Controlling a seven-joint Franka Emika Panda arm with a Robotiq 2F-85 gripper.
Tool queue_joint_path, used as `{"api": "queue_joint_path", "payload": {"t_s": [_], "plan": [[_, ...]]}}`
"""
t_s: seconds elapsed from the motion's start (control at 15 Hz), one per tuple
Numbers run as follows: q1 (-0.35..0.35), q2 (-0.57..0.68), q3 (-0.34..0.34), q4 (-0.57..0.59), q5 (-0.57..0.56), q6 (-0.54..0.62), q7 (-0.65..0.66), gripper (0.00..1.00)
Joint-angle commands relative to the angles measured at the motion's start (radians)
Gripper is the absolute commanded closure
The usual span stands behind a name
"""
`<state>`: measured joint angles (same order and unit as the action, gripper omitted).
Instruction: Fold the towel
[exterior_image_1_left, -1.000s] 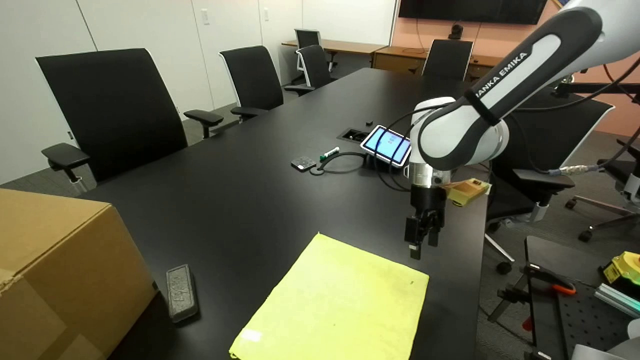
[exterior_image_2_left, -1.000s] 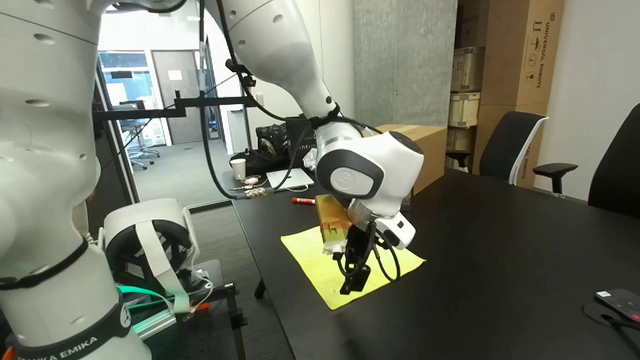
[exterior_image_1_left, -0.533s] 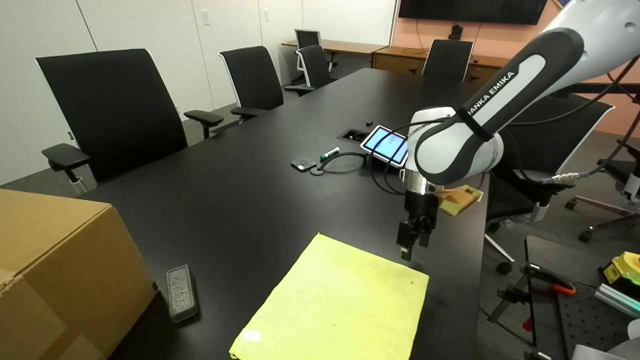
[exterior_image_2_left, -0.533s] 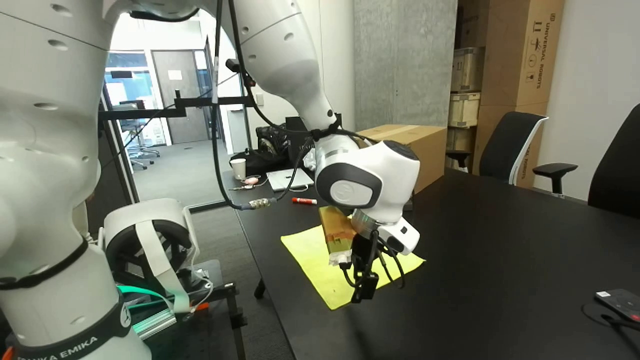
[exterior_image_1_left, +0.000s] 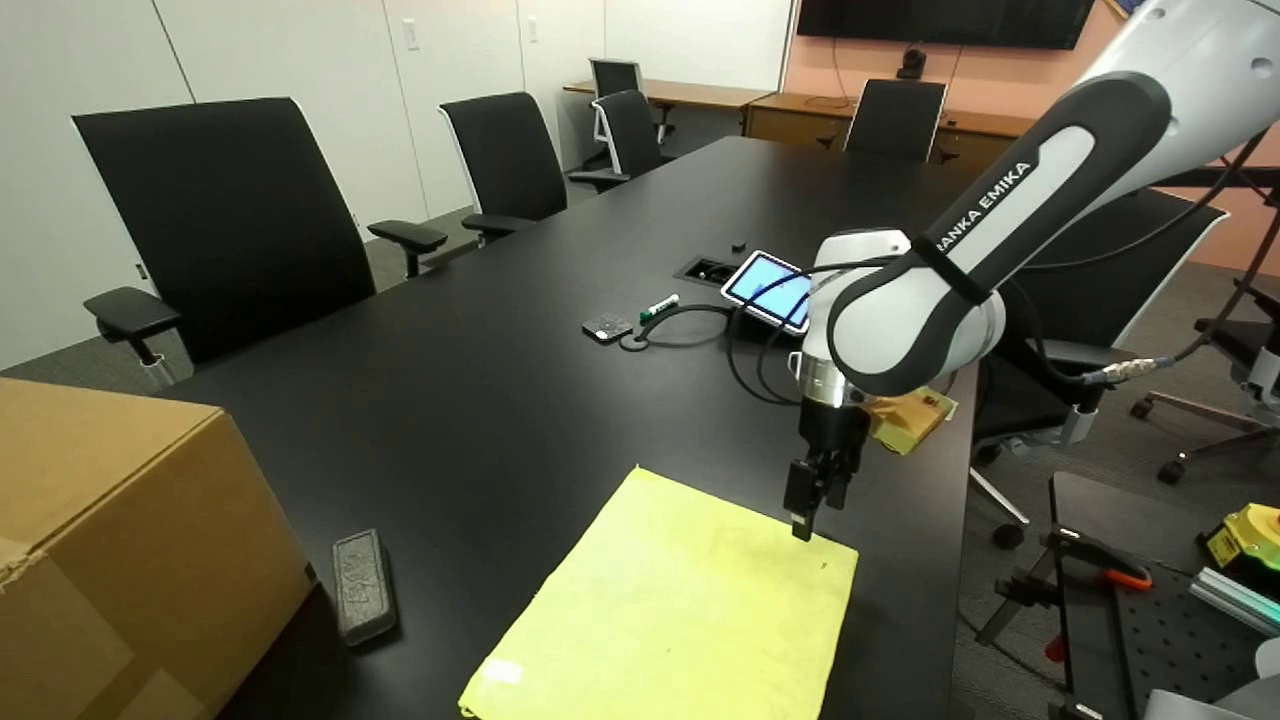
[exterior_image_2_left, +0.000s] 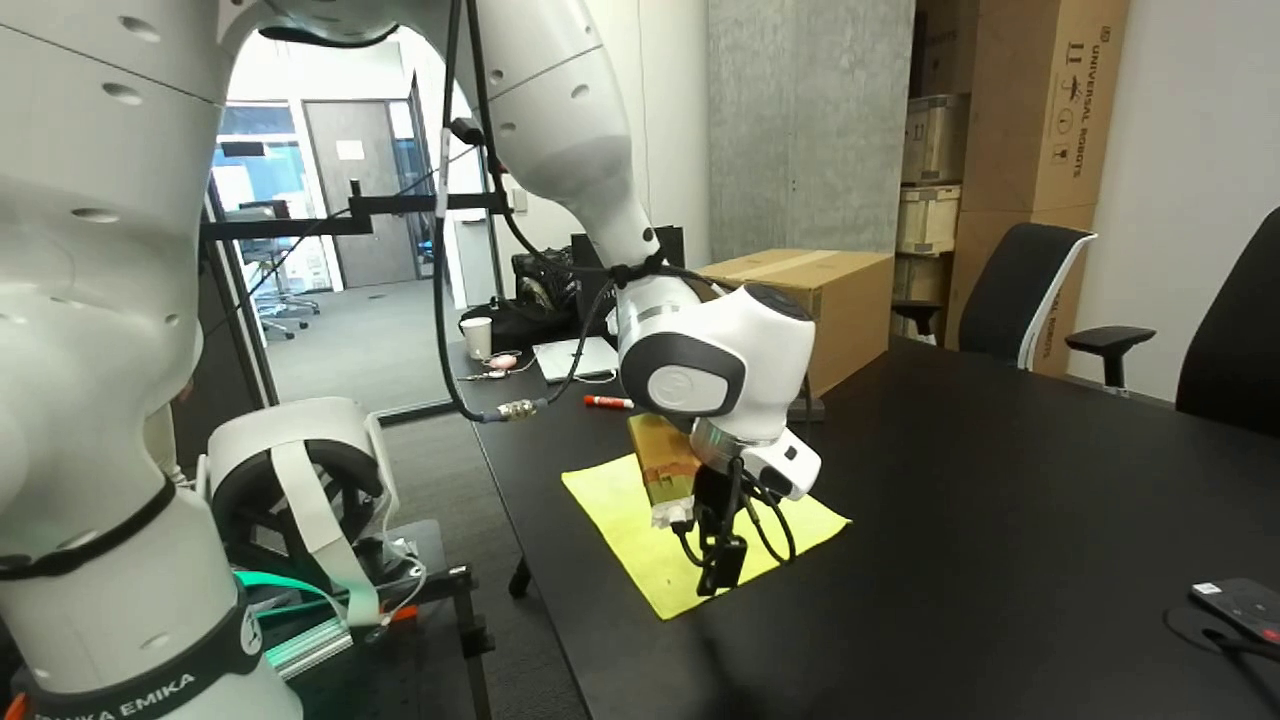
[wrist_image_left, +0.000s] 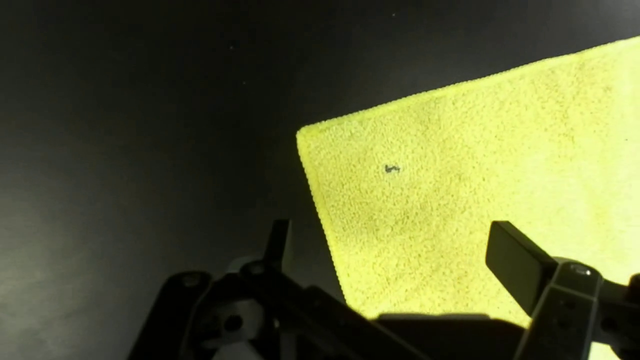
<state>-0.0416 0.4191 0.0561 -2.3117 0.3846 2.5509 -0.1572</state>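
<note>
Towel (exterior_image_1_left: 670, 610), yellow and spread flat, lies on the black table (exterior_image_1_left: 480, 420) near one edge. A white arm (exterior_image_1_left: 1010, 190) slants down over the table. The cardboard box (exterior_image_1_left: 150, 540) stands apart from the towel. The gripper (wrist_image_left: 390, 240) is above the towel's edge near a corner, jaws wide apart and holding nothing; in the wrist view one jaw is over bare table, the other over towel. Between box and towel lies a grey block (exterior_image_1_left: 365, 585). In an exterior view a red marker (exterior_image_2_left: 608, 402) lies near the towel. Near that corner the towel bears a small dark mark (wrist_image_left: 392, 169).
</note>
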Motion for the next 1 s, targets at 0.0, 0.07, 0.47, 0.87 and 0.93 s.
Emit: {"api": "queue_joint_path", "payload": {"t_s": [0.0, 0.07, 0.47, 0.87, 0.93], "plan": [[-0.019, 0.02, 0.03, -0.002, 0.002, 0.044, 0.002, 0.0], [-0.019, 0.031, 0.03, 0.0, 0.003, 0.049, 0.009, 0.0], [-0.02, 0.115, 0.028, 0.01, -0.01, 0.099, 0.041, 0.0], [-0.056, 0.113, 0.073, -0.002, 0.002, 0.123, 0.008, 0.0], [-0.059, 0.106, 0.08, -0.002, -0.002, 0.116, 0.005, 0.0]]}}
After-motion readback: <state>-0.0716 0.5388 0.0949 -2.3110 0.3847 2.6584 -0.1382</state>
